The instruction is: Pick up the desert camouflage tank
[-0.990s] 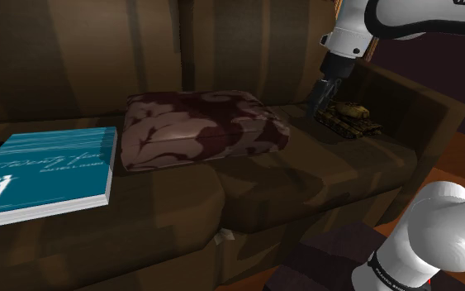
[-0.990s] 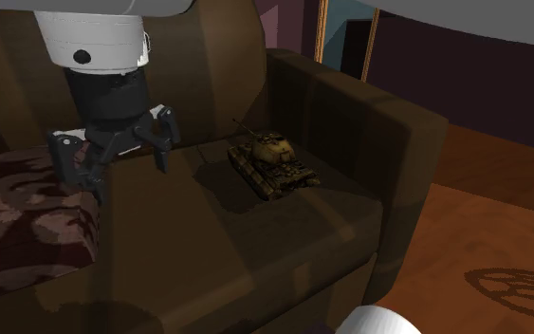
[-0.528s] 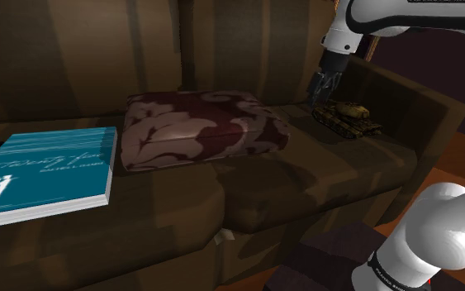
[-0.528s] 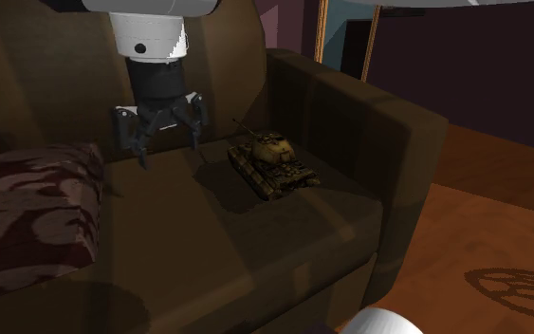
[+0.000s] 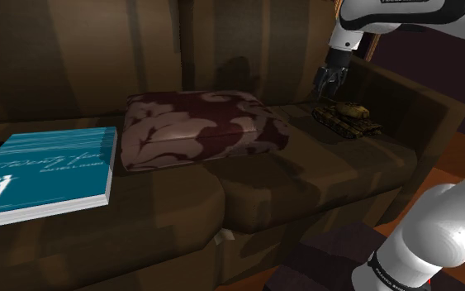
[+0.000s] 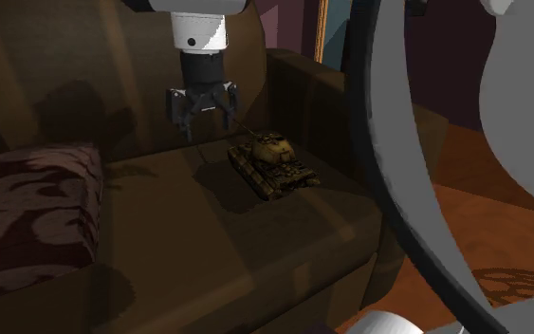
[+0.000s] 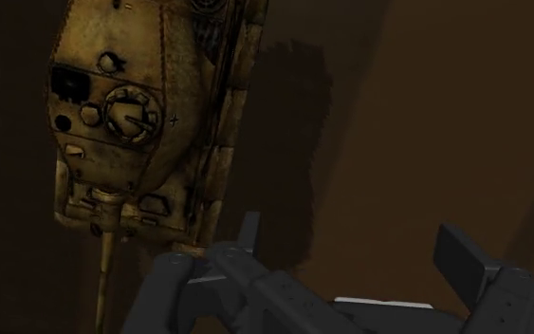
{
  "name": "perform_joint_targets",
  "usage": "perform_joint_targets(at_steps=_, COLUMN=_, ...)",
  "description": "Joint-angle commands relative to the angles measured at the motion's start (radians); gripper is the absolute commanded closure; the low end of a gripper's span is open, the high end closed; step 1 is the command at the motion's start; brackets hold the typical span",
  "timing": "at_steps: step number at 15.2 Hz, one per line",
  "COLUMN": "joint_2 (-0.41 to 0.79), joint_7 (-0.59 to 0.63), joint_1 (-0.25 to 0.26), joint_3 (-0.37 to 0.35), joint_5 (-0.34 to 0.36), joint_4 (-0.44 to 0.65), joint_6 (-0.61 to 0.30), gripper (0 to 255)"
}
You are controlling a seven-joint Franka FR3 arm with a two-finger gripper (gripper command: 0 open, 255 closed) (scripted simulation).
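Gripper [image 6: 204, 121]: fingers [image 7: 469, 261] wide apart, empty, above the sofa [image 6: 160, 247] seat.
Tank [image 6: 272, 161]: on the seat near the armrest [image 6: 378, 123], just beside the fingers, not between them.
Risk: closing here likely misses; a finger could catch the thin barrel [image 7: 103, 275] and spin the tank.
Around: cushion [image 5: 201, 128] and book [image 5: 45, 169] lie well apart; nothing blocks.

Living room, brown sofa [image 5: 305, 183], patterned cushion [image 5: 197, 128]

All views are dim. Soft shadows fall across the backrest of the dark brown sofa [image 5: 247, 190]. The sand-camouflage toy tank [image 7: 141, 104] casts a shadow beside itself. The maroon patterned cushion [image 5: 201, 128] shows a pale sheen.
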State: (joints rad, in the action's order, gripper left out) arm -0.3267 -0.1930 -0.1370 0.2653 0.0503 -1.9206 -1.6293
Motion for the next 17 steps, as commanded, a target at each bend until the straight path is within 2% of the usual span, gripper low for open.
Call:
perform_joint_targets(at_steps=1, joint_2=0.046, joint_7=-0.013, joint_1=-0.017, joint_3=0.03, joint_5=-0.001, joint_4=0.042, joint_6=0.007, gripper=0)
perform_joint_targets(at_steps=11, joint_2=0.349, joint_7=-0.108, joint_1=-0.121, joint_3=0.182, joint_5=-0.072, joint_4=0.356, joint_6=0.091, gripper=0)
perform_joint_targets(at_steps=17, joint_2=0.33, joint_7=-0.103, joint_1=-0.118, joint_3=0.179, joint_5=-0.065, joint_4=0.254, joint_6=0.006, gripper=0)
